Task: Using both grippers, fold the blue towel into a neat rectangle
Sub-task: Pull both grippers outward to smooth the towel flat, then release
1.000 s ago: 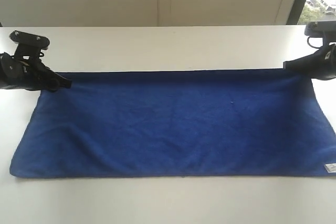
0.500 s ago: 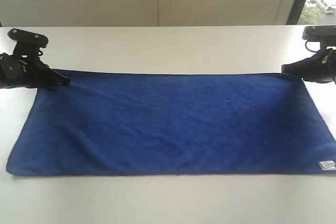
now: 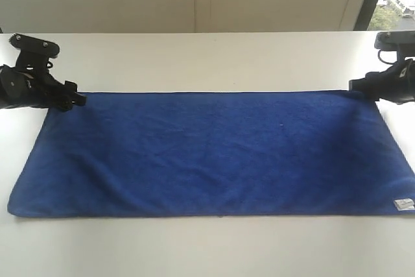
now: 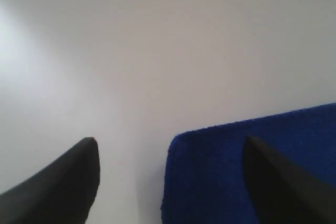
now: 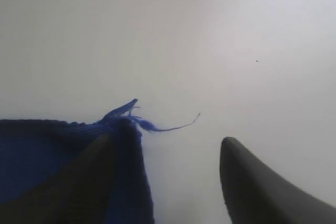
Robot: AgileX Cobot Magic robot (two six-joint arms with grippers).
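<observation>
The towel point(image 3: 214, 154) is lying flat on the table point(image 3: 207, 56). The left claw point(image 3: 76, 98) and right claw point(image 3: 355, 86) are sitting at its far corners. Only the wrist views are showing both claws open, gripping nothing, and a loose thread point(image 5: 173, 127).

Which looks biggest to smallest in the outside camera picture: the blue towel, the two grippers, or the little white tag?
1. blue towel, by far.
2. left gripper and right gripper: about alike, and both are cut off at the picture's edges, so I can't rank them.
3. white tag, tiny.
</observation>
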